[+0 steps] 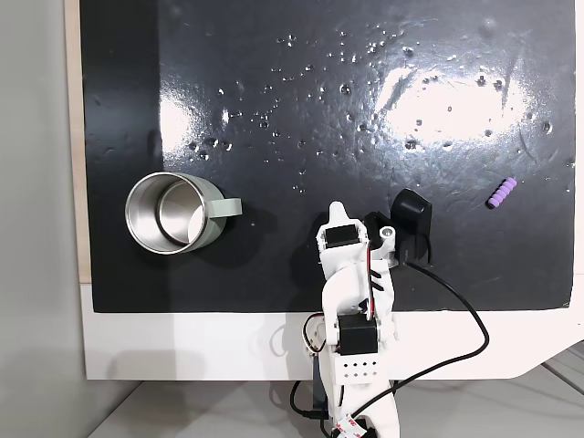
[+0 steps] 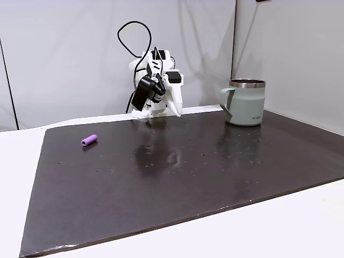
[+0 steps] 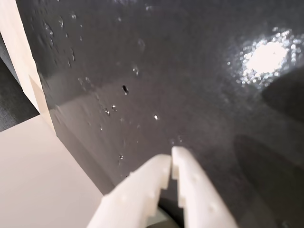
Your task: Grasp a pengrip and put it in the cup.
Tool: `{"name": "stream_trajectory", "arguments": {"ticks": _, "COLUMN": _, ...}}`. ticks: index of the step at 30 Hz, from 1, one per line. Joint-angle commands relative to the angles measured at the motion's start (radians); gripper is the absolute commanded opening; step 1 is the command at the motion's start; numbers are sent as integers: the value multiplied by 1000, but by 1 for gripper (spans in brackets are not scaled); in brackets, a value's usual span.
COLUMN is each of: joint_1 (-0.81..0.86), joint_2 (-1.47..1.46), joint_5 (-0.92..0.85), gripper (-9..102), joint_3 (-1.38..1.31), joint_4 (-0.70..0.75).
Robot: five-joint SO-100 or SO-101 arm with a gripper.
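The pengrip point(image 1: 501, 192) is a small purple ribbed tube lying on the black mat at the right of a fixed view, and at the left point(image 2: 89, 140) in the other. The cup point(image 1: 212, 219) stands upright at the left with its steel inside showing; from the side its grey-green wall point(image 2: 247, 107) and handle show. My gripper point(image 1: 336, 210) sits folded back near the arm's base, between the two objects and far from both. In the wrist view its white fingers point(image 3: 171, 160) are shut tip to tip with nothing between them, just above the mat.
The black mat point(image 1: 301, 100) covers most of the white table point(image 1: 182, 347) and is glossy with small specks. A black cable point(image 1: 465, 315) loops beside the arm's base. A wall point(image 2: 64, 54) stands behind the arm.
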Motion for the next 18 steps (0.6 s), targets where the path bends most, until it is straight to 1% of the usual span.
{"name": "stream_trajectory", "arguments": {"ticks": 1, "joint_1": -21, "joint_2": 6, "joint_5": -15, "gripper": 0, "joint_3": -6, "joint_4": -14}}
{"name": "stream_trajectory", "arguments": {"ticks": 6, "joint_1": -5, "joint_2": 6, "joint_5": -104, "gripper": 0, "joint_3": -80, "joint_4": 71}}
{"name": "stream_trajectory", "arguments": {"ticks": 13, "joint_1": 95, "joint_2": -8, "joint_5": -350, "gripper": 0, "joint_3": -373, "joint_4": 291}}
{"name": "stream_trajectory", "arguments": {"ticks": 16, "joint_1": 169, "joint_2": -117, "joint_5": -425, "gripper": 0, "joint_3": -492, "joint_4": 344}}
{"name": "stream_trajectory", "arguments": {"ticks": 18, "joint_1": 229, "joint_2": -229, "joint_5": -468, "gripper": 0, "joint_3": -574, "joint_4": 351}}
